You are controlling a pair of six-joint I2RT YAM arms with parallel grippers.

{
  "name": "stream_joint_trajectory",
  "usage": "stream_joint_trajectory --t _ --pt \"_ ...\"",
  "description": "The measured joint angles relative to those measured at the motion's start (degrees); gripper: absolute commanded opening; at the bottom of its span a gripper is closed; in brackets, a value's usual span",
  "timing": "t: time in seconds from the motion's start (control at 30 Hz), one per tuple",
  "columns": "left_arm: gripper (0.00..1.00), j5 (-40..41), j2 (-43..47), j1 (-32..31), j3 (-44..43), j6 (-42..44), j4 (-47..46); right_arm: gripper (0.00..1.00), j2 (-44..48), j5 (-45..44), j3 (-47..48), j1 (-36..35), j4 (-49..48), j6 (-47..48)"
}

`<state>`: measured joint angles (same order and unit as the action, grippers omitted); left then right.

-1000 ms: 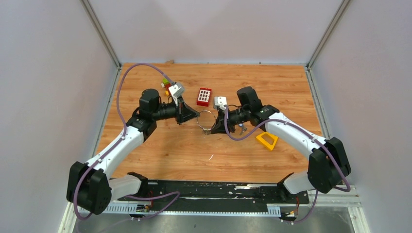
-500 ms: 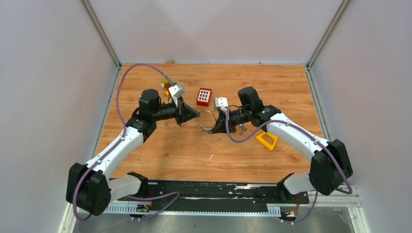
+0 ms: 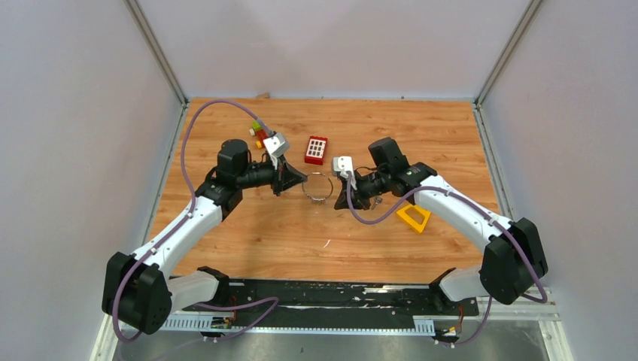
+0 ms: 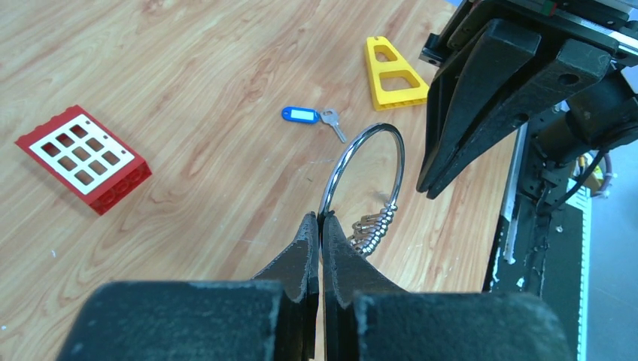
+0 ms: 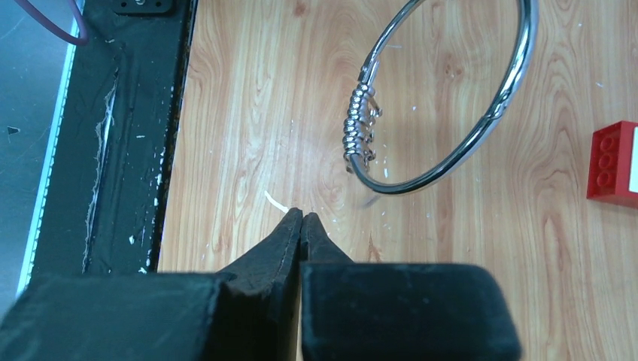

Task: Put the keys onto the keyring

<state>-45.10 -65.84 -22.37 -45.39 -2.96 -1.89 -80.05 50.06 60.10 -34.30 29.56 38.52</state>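
Observation:
My left gripper (image 4: 321, 218) is shut on the near edge of the keyring (image 4: 369, 173), a thin silver wire ring held upright above the table. A cluster of small silver pieces (image 4: 376, 226) hangs on the ring's wire. One silver key (image 4: 332, 124) with a blue plastic tag (image 4: 301, 114) lies flat on the wood beyond the ring. My right gripper (image 5: 302, 214) is shut with nothing between its fingers, a short way off the keyring (image 5: 519, 75). From above, the keyring (image 3: 331, 188) sits between the left gripper (image 3: 304, 180) and the right gripper (image 3: 337, 204).
A red brick (image 3: 317, 150) lies just behind the ring. A yellow triangular block (image 3: 413, 216) lies beside the right forearm. Small coloured bricks (image 3: 258, 134) sit behind the left wrist. The black base rail (image 3: 331, 293) runs along the near edge.
The right gripper has closed fully and drawn back to the right, away from the ring. The left gripper still grips the ring and has shifted slightly.

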Motion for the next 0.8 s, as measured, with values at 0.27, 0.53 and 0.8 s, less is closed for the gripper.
stream_joint_trajectory --t 0.27,0.53,0.8 --pt "0.0 0.6 0.0 0.0 0.6 0.8 -0.9 0.24 0.0 -1.7 0.3 0.0 0.1 -1.0" --pt "0.0 -0.4 0.0 0.0 0.6 -2.4 -1.8 0.63 0.3 -1.9 0.2 0.0 -5.5 -4.8" --pt "0.0 -3.7 0.1 0.0 0.7 -7.2 -6.3 0.49 -2.0 1.9 0.2 0.0 -8.0 -6.3"
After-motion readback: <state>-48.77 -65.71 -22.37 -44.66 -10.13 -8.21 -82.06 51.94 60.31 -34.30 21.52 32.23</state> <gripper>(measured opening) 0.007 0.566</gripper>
